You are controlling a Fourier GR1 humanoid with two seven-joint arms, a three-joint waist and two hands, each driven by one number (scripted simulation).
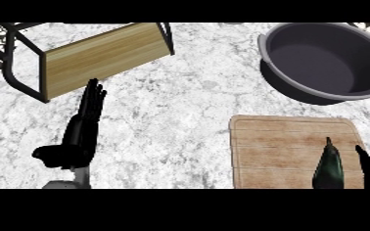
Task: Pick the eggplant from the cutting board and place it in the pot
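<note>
- While the dark green, tapered eggplant (330,169) lies on the pale wooden cutting board (289,147) at five o'clock, the right hand (361,162) shows only a sliver; finger state unclear.
- Left hand (81,127) rests at eight o'clock, fingers straight together.
- Grasping comes next, then carrying toward the grey round pot (318,61) at one o'clock.

eggplant (330,169) base cut off below, right hand (360,159) mostly out of view, pot (318,61) rim clipped at right

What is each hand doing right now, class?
Left hand: open, fingers straight, holding nothing.
Right hand: only a sliver shows beside the eggplant; state cannot be told.
</note>
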